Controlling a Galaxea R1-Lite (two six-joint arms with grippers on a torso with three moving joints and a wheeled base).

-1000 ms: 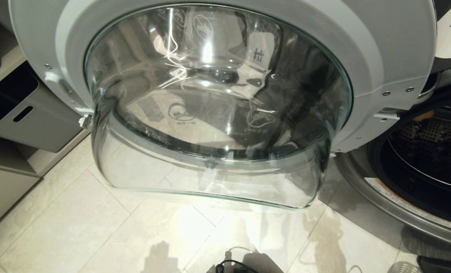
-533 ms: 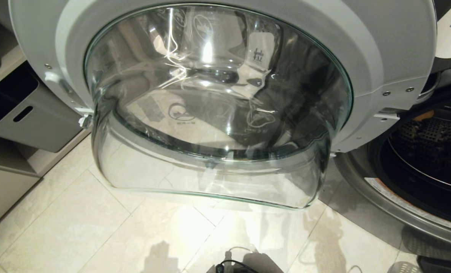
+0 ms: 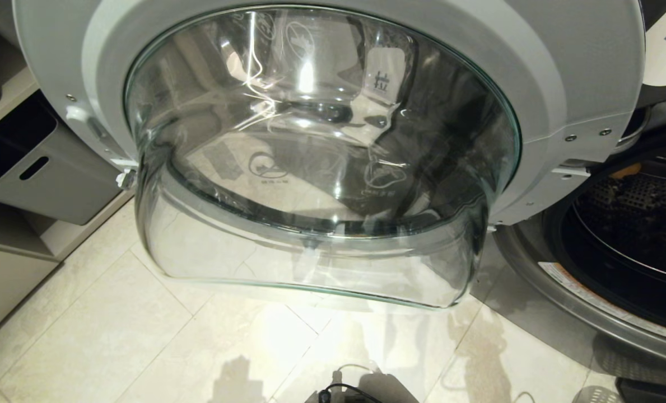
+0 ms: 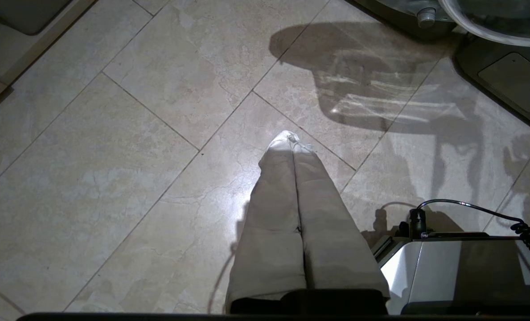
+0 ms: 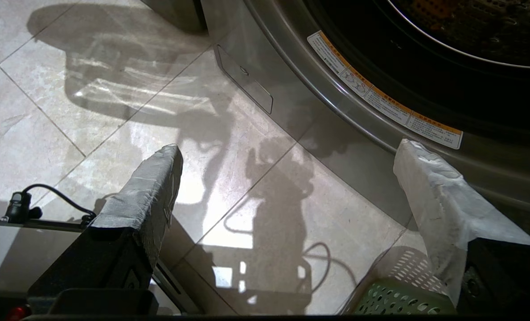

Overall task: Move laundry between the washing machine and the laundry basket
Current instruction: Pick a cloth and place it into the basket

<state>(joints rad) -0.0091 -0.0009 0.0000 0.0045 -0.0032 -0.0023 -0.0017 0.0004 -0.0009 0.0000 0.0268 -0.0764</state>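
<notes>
Left hand [image 4: 291, 140] pressed together, empty; right hand [image 5: 287, 149] spread wide, empty.

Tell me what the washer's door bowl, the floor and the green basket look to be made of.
Door bowl: clear glass, glossy; it shows reflections and the floor through it. Floor: polished stone or ceramic tile, pale with veining and grout lines. Laundry basket: green plastic, probably moulded, its wall dotted with round holes.

Green basket [image 5: 394, 303] on tiled floor [image 3: 142, 336]
</notes>
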